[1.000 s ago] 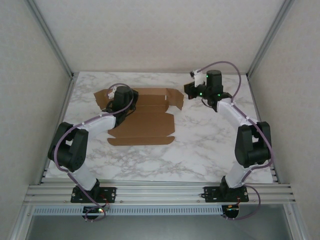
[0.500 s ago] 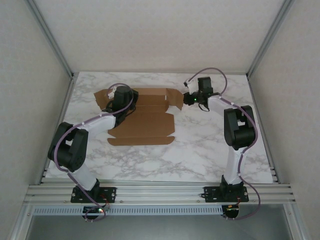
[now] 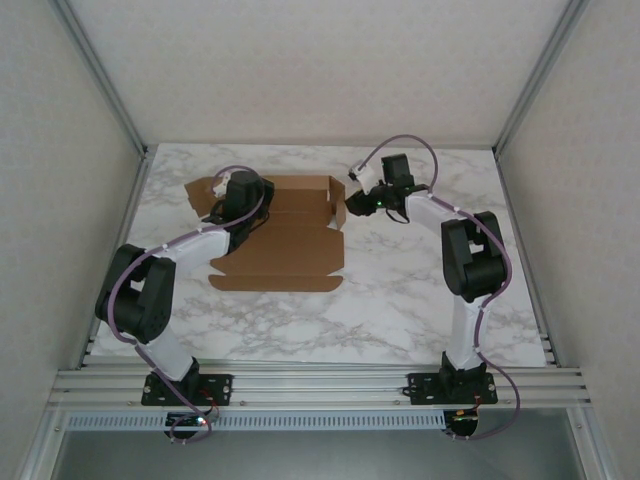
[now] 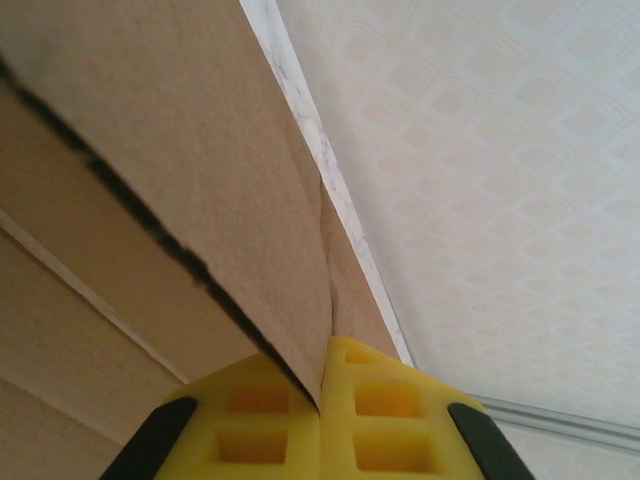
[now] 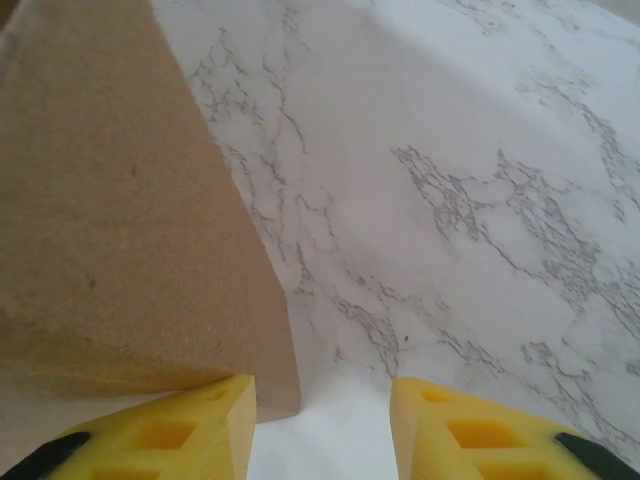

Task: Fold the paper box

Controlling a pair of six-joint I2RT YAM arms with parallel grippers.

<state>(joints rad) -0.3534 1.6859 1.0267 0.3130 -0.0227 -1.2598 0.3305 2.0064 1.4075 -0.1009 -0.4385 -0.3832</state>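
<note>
The paper box [image 3: 285, 240] is a brown cardboard sheet lying at the back left of the marble table, with its rear panels partly raised. My left gripper [image 3: 233, 197] is at the box's back left corner. In the left wrist view its yellow fingers [image 4: 250, 420] are shut on the edge of a raised cardboard panel [image 4: 170, 170]. My right gripper [image 3: 353, 200] is at the box's right end. It [image 5: 322, 425] is open, and its left finger [image 5: 200, 425] touches the corner of a cardboard flap [image 5: 110, 230]. Bare marble shows between the fingers.
The marble table [image 3: 420, 290] has free room in front of and to the right of the box. Pale enclosure walls [image 3: 300, 60] and aluminium posts [image 3: 100, 75] border the back and sides. A metal rail [image 3: 320, 385] runs along the near edge.
The right arm swung left to the box's right end and its jaws opened. The right flap now stands more upright and the box has shifted slightly left. The left gripper kept its hold.
</note>
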